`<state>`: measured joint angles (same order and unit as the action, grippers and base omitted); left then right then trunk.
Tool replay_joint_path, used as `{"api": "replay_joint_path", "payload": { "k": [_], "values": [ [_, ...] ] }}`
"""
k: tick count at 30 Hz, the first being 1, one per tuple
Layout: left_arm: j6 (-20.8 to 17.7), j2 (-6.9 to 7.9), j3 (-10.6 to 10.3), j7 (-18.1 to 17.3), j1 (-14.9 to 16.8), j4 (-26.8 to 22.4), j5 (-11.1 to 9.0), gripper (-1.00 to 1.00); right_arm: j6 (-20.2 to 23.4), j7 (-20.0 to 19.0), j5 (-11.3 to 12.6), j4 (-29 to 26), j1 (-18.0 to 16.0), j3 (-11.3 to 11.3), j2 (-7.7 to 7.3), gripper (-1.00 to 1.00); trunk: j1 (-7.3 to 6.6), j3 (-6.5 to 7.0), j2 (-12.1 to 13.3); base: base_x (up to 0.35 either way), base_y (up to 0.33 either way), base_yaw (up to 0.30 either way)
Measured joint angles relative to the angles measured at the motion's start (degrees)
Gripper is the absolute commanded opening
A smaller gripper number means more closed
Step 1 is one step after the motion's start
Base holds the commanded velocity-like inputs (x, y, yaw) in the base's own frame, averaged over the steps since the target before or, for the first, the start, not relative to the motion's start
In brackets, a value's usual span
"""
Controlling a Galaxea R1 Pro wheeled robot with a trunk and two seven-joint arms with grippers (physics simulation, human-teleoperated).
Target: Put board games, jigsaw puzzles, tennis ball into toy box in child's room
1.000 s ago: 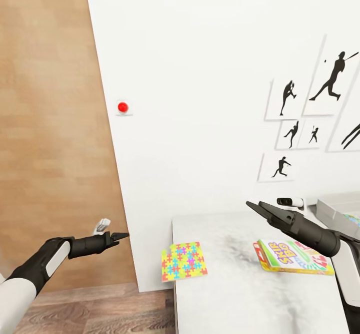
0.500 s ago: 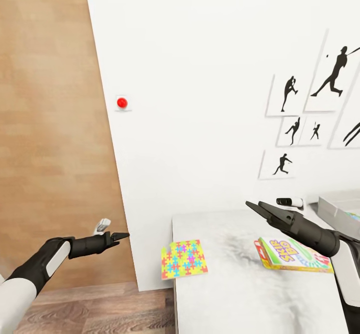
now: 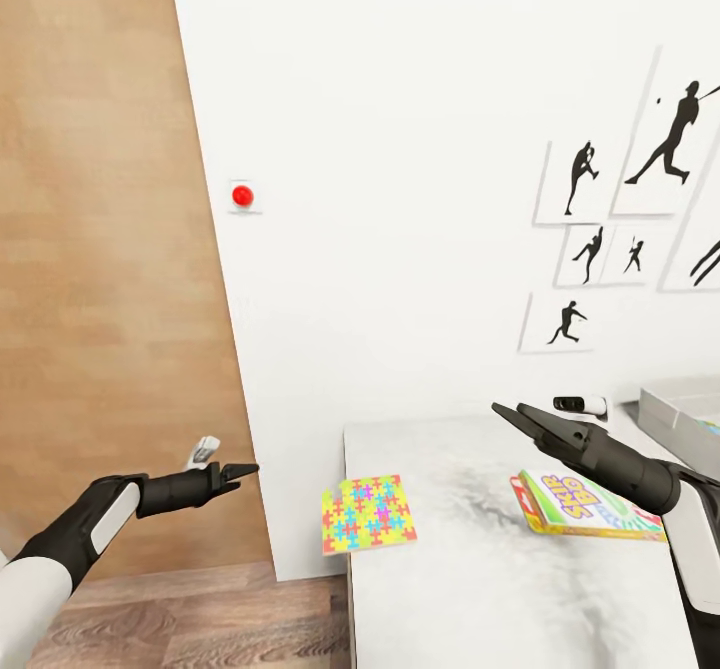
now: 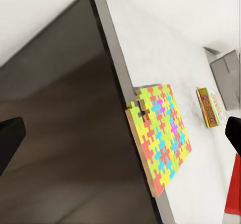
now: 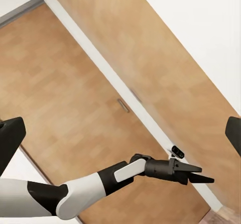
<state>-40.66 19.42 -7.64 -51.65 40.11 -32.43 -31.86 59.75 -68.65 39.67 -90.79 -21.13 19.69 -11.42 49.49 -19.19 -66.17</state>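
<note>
One jigsaw puzzle (image 3: pixel 368 514) lies flat on the white table (image 3: pixel 470 589), overhanging its left edge. A board game (image 3: pixel 585 504) with a yellow edge and purple lettering lies further right. The grey toy box (image 3: pixel 685 414) stands at the table's right end, cut off by the picture's edge. My left gripper (image 3: pixel 238 470) hangs open and empty left of the table, in front of the wall. My right gripper (image 3: pixel 510 415) is open and empty above the table, between puzzle and game. The left wrist view looks across the puzzle (image 4: pixel 160 136), the game (image 4: pixel 212 107) and the toy box (image 4: pixel 228 76).
A wooden door (image 3: pixel 100 249) fills the left, beside a white wall with a red button (image 3: pixel 242 195) and black baseball silhouettes (image 3: pixel 660 149). A small white-and-black camera sits on my right gripper. Wood-plank floor (image 3: pixel 200 629) shows below my left arm (image 5: pixel 125 176).
The whole picture has drifted a little, the wall pictures, red button and table things sliding upward, so the camera moved. Both arms hold the same pose, grippers open.
</note>
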Motion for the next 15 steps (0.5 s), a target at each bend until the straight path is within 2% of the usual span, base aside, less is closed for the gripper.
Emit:
{"api": "replay_joint_path", "payload": {
  "k": [3, 6, 8, 15],
  "values": [
    [-0.2, -0.02, 0.0, -1.2, 0.0, 0.0, -0.1, 1.0, 0.0, 0.0, 0.0, 0.0, 0.0, 0.0, -0.04, 1.0, 0.66, -0.54, -1.2, 0.0, 0.0, 0.0],
    [-1.2, -0.05, 0.1, -4.3, 0.0, 0.0, -0.2, 1.0, 0.0, 0.0, 0.0, 0.0, 0.0, 0.0, -0.1, 1.0, 1.32, -1.08, -2.4, 0.0, 0.0, 0.0],
    [-3.0, -0.06, 0.1, -8.3, 0.0, 0.0, -0.3, 1.0, 0.0, 0.0, 0.0, 0.0, 0.0, 0.1, -0.15, 1.0, 1.76, -1.44, -3.2, 0.0, 0.0, 0.0],
    [-5.4, -0.11, 0.1, -15.2, 0.0, 0.0, -0.3, 1.0, 0.0, 0.0, 0.0, 0.0, 0.0, 0.0, -0.1, 1.0, 3.3, -2.7, -6.0, 0.0, 0.0, 0.0]
  ]
}}
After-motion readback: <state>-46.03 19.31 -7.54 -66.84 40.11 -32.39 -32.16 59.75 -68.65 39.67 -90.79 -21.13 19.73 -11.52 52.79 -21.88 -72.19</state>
